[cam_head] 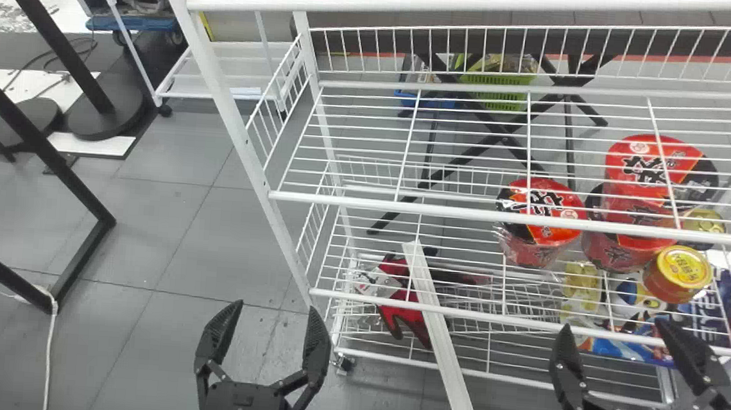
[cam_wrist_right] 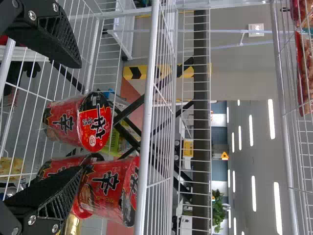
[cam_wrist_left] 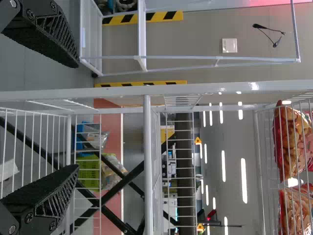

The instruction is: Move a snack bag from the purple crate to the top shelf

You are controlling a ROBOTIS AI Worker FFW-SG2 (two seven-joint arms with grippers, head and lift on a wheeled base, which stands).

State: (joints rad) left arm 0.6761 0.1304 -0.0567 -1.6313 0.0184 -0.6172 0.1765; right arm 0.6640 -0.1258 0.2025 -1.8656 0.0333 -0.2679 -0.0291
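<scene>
In the head view my left gripper [cam_head: 274,308] is open and empty at the bottom, over the floor by the rack's left post. My right gripper [cam_head: 615,330] stands open and empty at the lower right, before the rack's lower shelves. The left wrist view shows the left gripper [cam_wrist_left: 77,116] with its two fingers wide apart. Red snack bags [cam_wrist_left: 293,142] lie behind wire high on the rack. Seen from the right wrist, the right gripper [cam_wrist_right: 80,117] is parted too, in front of the cup noodles, and a red snack bag [cam_wrist_right: 304,73] shows high up.
The white wire rack [cam_head: 468,211] spans the centre and right. Red noodle cups [cam_head: 542,211] and a yellow-lidded can [cam_head: 679,272] stand on it, with colourful packages [cam_head: 638,301] lower down. A pale strip [cam_head: 440,339] leans at its front. Black metal frames [cam_head: 30,124] stand at the left.
</scene>
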